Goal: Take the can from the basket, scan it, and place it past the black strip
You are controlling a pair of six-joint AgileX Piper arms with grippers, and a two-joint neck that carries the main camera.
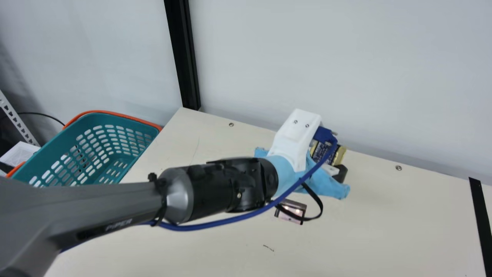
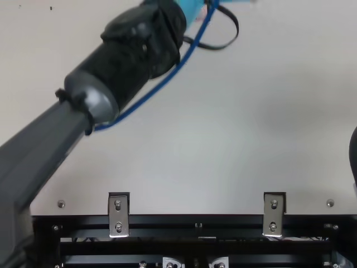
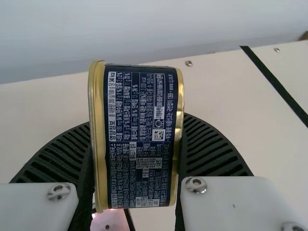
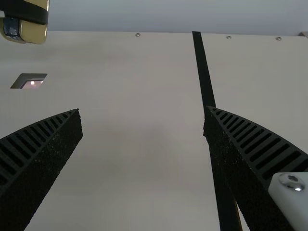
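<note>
"Which step is pictured at the cream worktop (image 1: 384, 215)?"

"Scanning, by our reading. The left arm (image 1: 230, 184) spans the surface left of the black strip (image 1: 480, 219); a teal basket (image 1: 103, 118) sits farthest left of that strip. The left hand (image 3: 137, 144), left of the strip, is closed on both sides of the can (image 3: 144, 96), aloft. The right hand (image 4: 143, 110), beside the strip, is spread wide, grasping nothing."

"And the next move?"

"It calls for presenting the can to the scanner window (image 1: 298, 209), left of the strip, then setting it down beyond the strip."

"What separates the views?"

"The main view records the basket, but there the arm covers much of the grip, and the can's height above the window is hard to judge. The left wrist view lays the grip bare, down to a square code (image 3: 159, 134)."
</note>
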